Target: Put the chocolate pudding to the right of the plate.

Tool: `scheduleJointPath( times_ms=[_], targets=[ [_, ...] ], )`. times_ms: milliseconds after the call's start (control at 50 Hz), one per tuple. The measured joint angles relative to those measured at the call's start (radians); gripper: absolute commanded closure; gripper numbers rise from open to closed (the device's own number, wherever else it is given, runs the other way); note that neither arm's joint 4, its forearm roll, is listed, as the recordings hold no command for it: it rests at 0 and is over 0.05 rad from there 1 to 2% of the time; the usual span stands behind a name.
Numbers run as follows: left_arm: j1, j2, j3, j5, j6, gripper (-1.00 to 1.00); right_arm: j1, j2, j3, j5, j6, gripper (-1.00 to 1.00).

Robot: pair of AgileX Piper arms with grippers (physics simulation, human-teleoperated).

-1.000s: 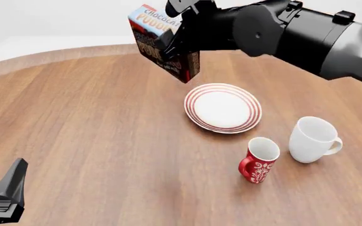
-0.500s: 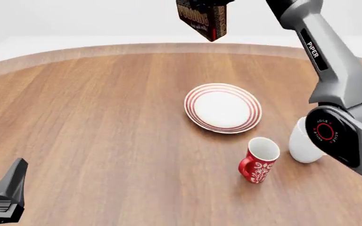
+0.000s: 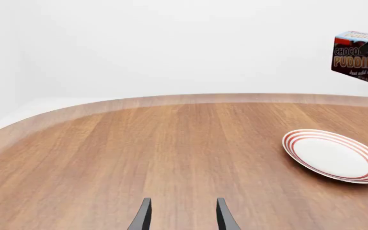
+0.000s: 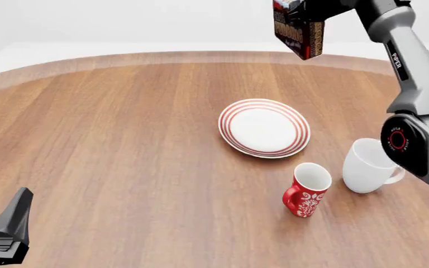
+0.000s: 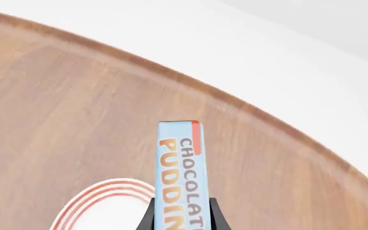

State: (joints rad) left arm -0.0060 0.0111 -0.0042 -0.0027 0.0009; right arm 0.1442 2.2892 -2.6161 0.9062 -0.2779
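1. Pudding first, in your front view: the chocolate pudding (image 4: pixel 298 30) hangs high in the air, beyond the plate (image 4: pixel 263 128) and a little to its right, clear of the table (image 4: pixel 110 139). It is tilted, dark side toward the camera. Your right gripper (image 4: pixel 304 14) has it clamped at the top edge of the picture.
2. Same view: the plate lies flat on the wood. A red mug (image 4: pixel 306 190) stands near the plate on its near right side, and a white mug (image 4: pixel 368 166) stands to the right of the red one, partly behind your right arm's joint. Your left gripper (image 4: pixel 6 234) sits low, far to the near left of the plate; you cannot tell its jaw gap from here.
3. Left wrist view: your left fingers (image 3: pixel 144 216) stand parted with bare wood between them, holding nothing. The plate (image 3: pixel 335 155) lies ahead, with the box (image 3: pixel 359 57) in the air above it.
4. Right wrist view: both fingers press the box's (image 5: pixel 182 175) sides, light-blue lettered face toward the camera. The plate's (image 5: pixel 104 199) red-ringed rim shows beneath, beside the box.
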Motion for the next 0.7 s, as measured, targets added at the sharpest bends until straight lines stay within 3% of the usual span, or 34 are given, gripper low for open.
scheduleJointPath(
  times_ms=[300,700],
  targets=[
    [0.0,0.0,0.0,0.0,0.0,-1.0,-0.099,-0.131,0.38,-0.192,-0.004,1.0],
    [0.0,0.0,0.0,0.0,0.0,-1.0,-0.175,-0.167,0.678,-0.372,-0.018,1.0]
  ],
)
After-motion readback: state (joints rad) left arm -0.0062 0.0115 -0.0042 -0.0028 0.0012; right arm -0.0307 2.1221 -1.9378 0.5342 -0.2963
